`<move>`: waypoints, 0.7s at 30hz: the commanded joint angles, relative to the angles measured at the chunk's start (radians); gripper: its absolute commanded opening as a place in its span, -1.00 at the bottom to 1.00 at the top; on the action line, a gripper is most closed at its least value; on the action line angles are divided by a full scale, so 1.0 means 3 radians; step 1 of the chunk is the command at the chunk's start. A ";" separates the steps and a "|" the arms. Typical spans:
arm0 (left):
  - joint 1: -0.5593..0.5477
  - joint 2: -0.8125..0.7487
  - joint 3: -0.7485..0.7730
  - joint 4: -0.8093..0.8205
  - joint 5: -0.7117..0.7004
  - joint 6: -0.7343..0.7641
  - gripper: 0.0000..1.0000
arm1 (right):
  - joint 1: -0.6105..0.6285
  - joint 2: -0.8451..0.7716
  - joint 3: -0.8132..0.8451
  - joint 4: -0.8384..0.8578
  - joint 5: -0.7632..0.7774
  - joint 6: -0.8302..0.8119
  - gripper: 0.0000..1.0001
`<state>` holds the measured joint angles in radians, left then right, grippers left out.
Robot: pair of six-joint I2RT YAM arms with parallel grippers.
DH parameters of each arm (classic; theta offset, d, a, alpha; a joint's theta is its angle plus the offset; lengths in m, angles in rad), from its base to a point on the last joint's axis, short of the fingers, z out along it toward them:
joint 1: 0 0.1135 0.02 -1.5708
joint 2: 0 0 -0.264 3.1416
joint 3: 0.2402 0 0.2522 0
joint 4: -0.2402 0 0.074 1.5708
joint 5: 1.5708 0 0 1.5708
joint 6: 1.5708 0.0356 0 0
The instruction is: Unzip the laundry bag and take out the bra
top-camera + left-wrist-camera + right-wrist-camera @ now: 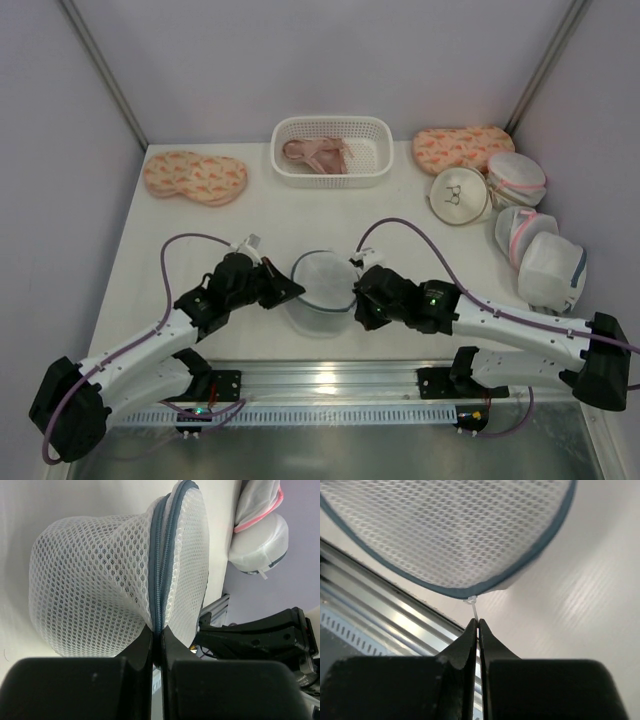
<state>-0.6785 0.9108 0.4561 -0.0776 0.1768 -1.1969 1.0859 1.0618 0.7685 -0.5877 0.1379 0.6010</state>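
Note:
The laundry bag (322, 287), a round dome of white-grey mesh with a grey-blue zip round its rim, sits at the near middle of the table between both arms. My left gripper (296, 291) is shut on the bag's zipped rim (159, 580) at its left side. My right gripper (357, 296) is shut on the thin white zip pull (475, 611) that hangs from the rim at the bag's right side (455, 535). The zip looks closed along the stretch in view. The black bra is hidden; nothing dark shows through the mesh.
A white basket (333, 150) with a pale pink bra stands at the back. Orange patterned pads lie back left (195, 176) and back right (462, 147). Several other mesh bags (530, 240) crowd the right edge. The metal rail (330, 380) runs along the near edge.

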 commanded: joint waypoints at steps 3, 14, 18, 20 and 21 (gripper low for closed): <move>0.0042 -0.0040 0.0131 -0.0073 0.0029 0.0170 -1.00 | 0.0011 0.0157 0.0066 -0.0633 0.0864 0.0231 -0.93; 0.0042 0.0032 0.0142 -0.0007 0.0249 0.0242 -1.00 | -0.0127 0.0531 0.0363 -0.0741 0.2132 0.0568 -0.93; 0.0047 0.0042 0.0136 0.0044 0.0290 0.0221 -1.00 | -0.0194 0.0500 0.0363 -0.0440 0.2138 0.0441 -0.93; 0.0042 0.0037 0.0137 0.0059 0.0290 0.0211 -1.00 | -0.0199 0.0419 0.0358 -0.0333 0.1935 0.0273 -0.93; 0.0047 0.0027 0.0131 0.0059 0.0295 0.0191 -0.89 | -0.0194 0.0357 0.0307 -0.0165 0.1822 0.0196 -0.93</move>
<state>-0.6674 0.9215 0.4583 -0.0872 0.2375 -1.1469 1.0271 1.2171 0.8398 -0.7502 0.6910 0.7052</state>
